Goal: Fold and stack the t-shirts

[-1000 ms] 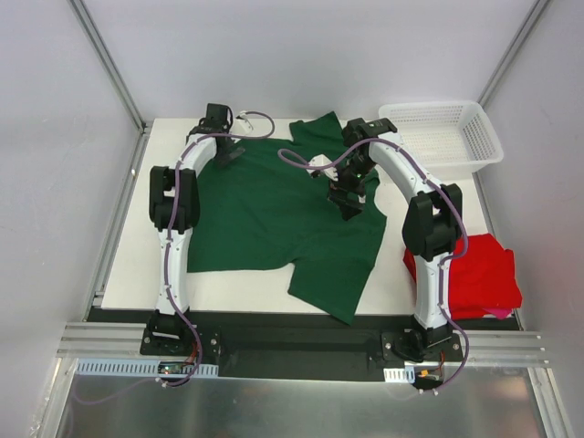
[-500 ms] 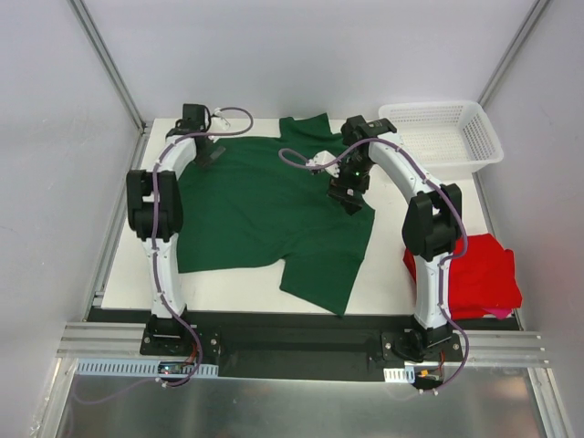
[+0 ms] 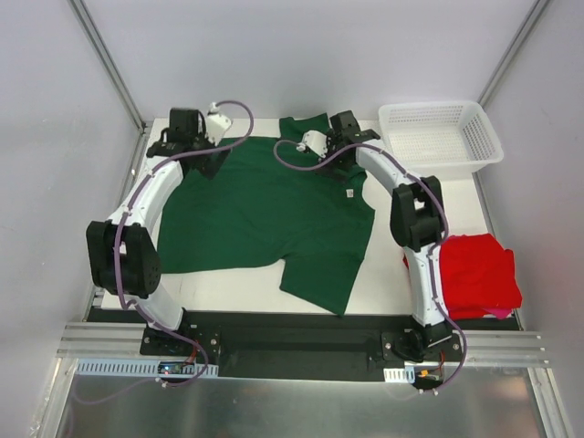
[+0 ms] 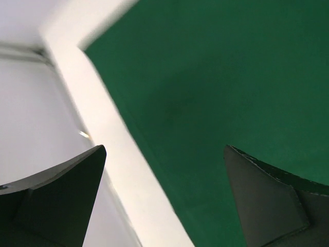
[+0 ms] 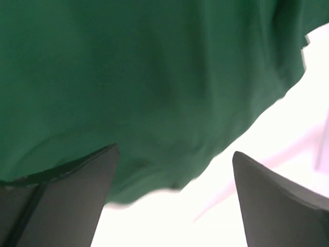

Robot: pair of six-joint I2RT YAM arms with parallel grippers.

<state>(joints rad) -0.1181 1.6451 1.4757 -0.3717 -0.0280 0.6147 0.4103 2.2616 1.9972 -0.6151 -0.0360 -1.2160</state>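
The dark green t-shirt (image 3: 265, 214) lies spread flat on the white table, one sleeve at the back and one at the front. The red t-shirt (image 3: 474, 274) lies bunched at the table's right front. My left gripper (image 3: 208, 157) is open and empty over the green shirt's back left edge. In the left wrist view (image 4: 164, 149) its fingers straddle the cloth's edge (image 4: 216, 103). My right gripper (image 3: 336, 130) is open and empty by the back sleeve. In the right wrist view (image 5: 175, 150) the green hem (image 5: 144, 77) lies under it.
A white mesh basket (image 3: 443, 137) stands at the back right corner. The table's left edge and a metal frame post (image 3: 119, 82) are close to the left arm. Bare white table (image 4: 118, 154) shows beside the shirt.
The green shirt has shifted left and lies flatter. My right gripper has left the shirt's middle and moved back to the sleeve. My left arm has risen, its elbow swinging out to the left.
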